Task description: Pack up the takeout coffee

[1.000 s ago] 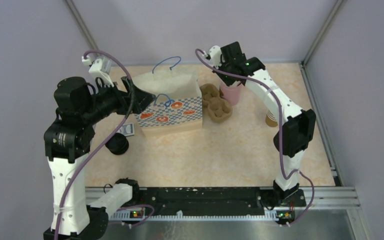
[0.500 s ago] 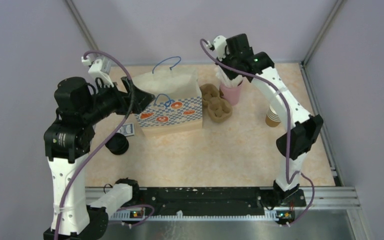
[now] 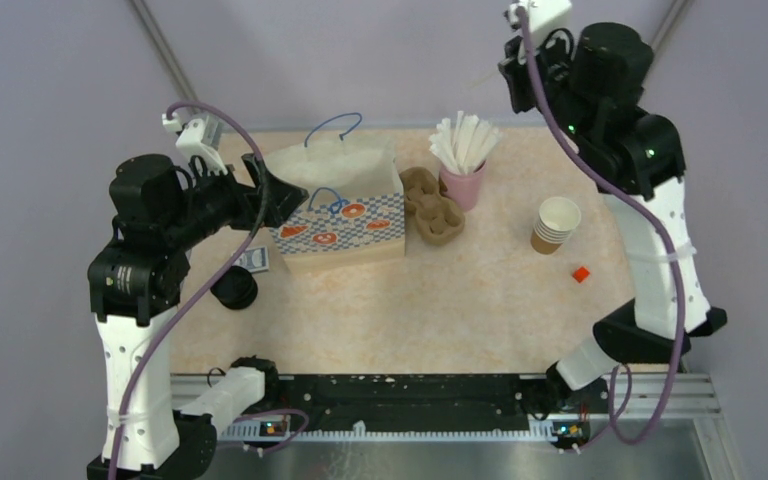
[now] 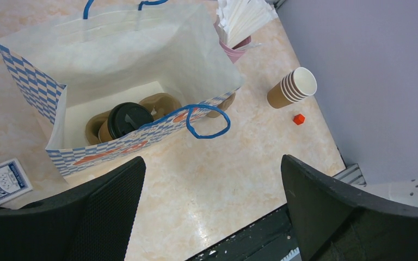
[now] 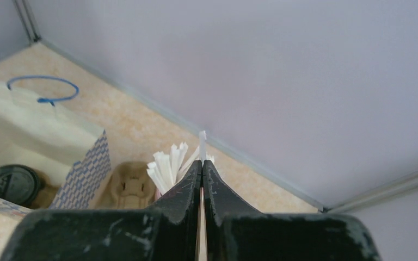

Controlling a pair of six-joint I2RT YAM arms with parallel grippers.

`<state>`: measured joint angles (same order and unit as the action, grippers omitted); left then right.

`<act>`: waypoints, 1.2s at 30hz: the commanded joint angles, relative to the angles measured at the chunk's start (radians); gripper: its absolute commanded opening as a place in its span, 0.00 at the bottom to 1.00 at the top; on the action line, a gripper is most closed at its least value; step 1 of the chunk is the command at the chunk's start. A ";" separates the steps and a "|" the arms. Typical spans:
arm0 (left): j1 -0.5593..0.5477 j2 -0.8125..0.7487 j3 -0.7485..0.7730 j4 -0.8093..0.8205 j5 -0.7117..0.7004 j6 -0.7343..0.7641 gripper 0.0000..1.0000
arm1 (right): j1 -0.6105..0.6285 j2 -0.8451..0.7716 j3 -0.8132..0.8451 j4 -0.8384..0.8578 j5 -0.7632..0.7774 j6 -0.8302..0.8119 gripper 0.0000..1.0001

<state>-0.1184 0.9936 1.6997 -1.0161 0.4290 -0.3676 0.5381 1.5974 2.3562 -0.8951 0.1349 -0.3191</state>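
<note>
We have the right arm reared up high, right claw (image 5: 202, 165) pinched tight on one white straw (image 5: 202, 137). A second ago it was down at the pink cup (image 3: 462, 186), now well above it. Our left claw (image 4: 211, 163) hasn't moved and is spread wide, with the takeout coffee (image 4: 126, 119) inside the paper bag (image 4: 141, 54) just below and ahead of it.

takeout coffee (image 4: 126, 118): body hidden in bag (image 4: 185, 54) | straw (image 5: 202, 139): mostly hidden inside pinched right hand (image 5: 202, 164)
</note>
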 commanded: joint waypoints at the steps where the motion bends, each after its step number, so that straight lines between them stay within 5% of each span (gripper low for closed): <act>1: 0.003 0.000 0.005 0.037 -0.011 -0.002 0.99 | 0.016 -0.135 -0.047 0.202 -0.108 0.074 0.00; 9: 0.003 0.010 0.034 0.004 -0.039 0.010 0.99 | 0.035 -0.299 -0.394 0.595 -0.480 0.395 0.00; 22: 0.003 -0.009 0.061 0.006 -0.071 0.021 0.99 | 0.163 -0.255 -0.819 1.036 -0.646 0.796 0.00; 36: 0.003 -0.023 0.026 0.027 -0.070 -0.013 0.99 | 0.218 -0.080 -0.847 1.104 -0.522 0.723 0.00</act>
<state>-0.1184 0.9806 1.7279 -1.0245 0.3542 -0.3683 0.7528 1.4895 1.4734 0.1535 -0.4297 0.4397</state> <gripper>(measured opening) 0.987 0.003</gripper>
